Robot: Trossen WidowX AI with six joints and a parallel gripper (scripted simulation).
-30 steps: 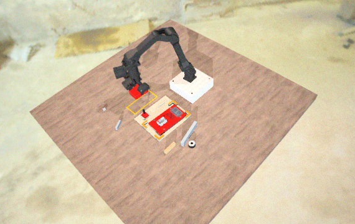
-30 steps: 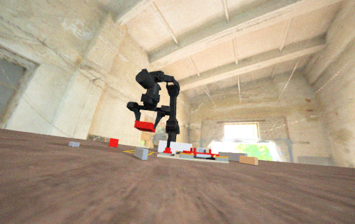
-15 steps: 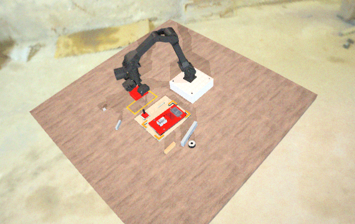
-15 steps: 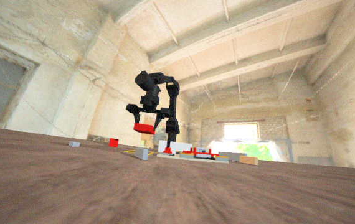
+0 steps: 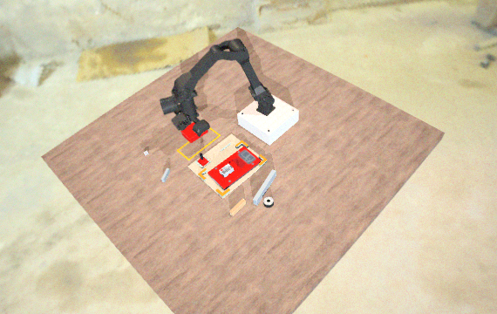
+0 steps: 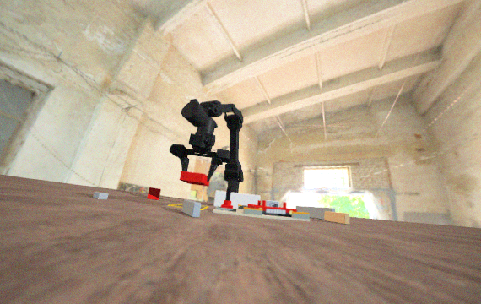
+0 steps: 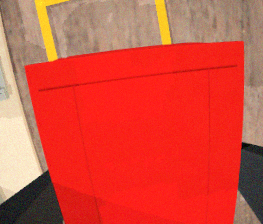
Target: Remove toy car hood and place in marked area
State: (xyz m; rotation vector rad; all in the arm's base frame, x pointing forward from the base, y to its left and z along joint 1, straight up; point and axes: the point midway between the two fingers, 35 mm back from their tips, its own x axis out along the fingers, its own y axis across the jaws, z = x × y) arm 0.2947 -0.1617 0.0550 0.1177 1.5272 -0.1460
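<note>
My gripper (image 5: 193, 128) (image 6: 197, 175) is shut on the red hood (image 5: 191, 135) (image 6: 193, 179) (image 7: 142, 130), one finger at each side. The hood hangs well above the table; in the wrist view it fills the middle. The marked area, a yellow outline (image 5: 205, 147) (image 6: 175, 205) (image 7: 164, 22), lies on the table. In the top view the hood overlaps its far left end; in the wrist view two of its lines run out past the hood's upper edge. The red toy car (image 5: 241, 167) (image 6: 288, 209) sits on the pale board (image 5: 231, 140), its engine bay uncovered.
A red piece with a black knob (image 5: 202, 161) (image 6: 226, 204) stands on the board beside the outline. Grey blocks (image 5: 165, 175) (image 5: 264, 187), a wooden block (image 5: 237, 207), a wheel (image 5: 268, 201) and a white cube (image 5: 146, 153) lie around. A red block (image 6: 154, 193) lies left of the outline.
</note>
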